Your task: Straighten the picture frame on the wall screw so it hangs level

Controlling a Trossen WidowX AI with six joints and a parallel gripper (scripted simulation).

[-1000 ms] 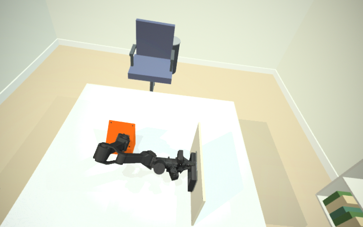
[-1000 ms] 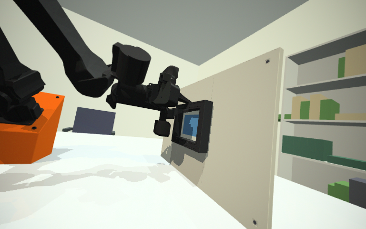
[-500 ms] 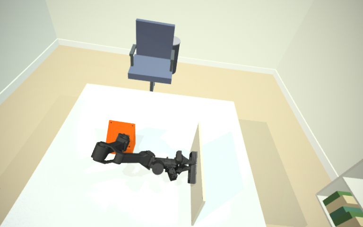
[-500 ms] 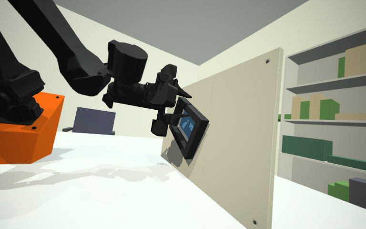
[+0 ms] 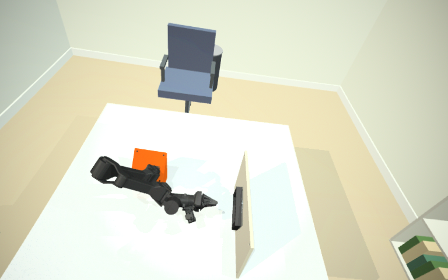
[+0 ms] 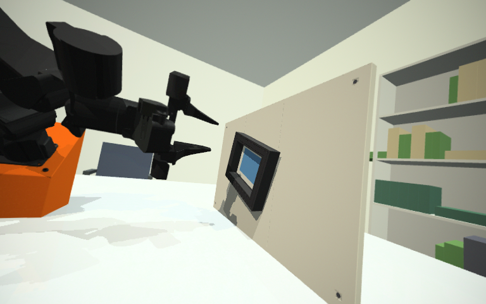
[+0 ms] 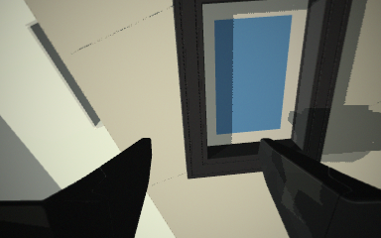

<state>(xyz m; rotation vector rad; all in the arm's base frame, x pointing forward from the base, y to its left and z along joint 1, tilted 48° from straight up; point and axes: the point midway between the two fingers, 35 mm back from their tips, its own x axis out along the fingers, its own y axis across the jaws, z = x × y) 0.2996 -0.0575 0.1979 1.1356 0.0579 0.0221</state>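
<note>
Frame point(image 5: 238, 207) point(image 6: 266, 179) point(image 7: 195, 99): black, matt, plastic-like. Panel point(image 5: 242, 178) point(image 6: 319, 150) point(image 7: 134, 84): beige, smooth, matt. Base point(image 5: 150, 158) point(image 6: 24, 193): orange, smooth. Tool point(image 5: 214, 202) point(image 6: 214, 137) point(image 7: 205, 140): dark, low sheen. Worktop point(image 5: 138, 244) point(image 6: 143, 272): white, smooth. Chair point(image 5: 189, 49) point(image 6: 123, 161): blue, matt; cloth not confirmed.
</note>
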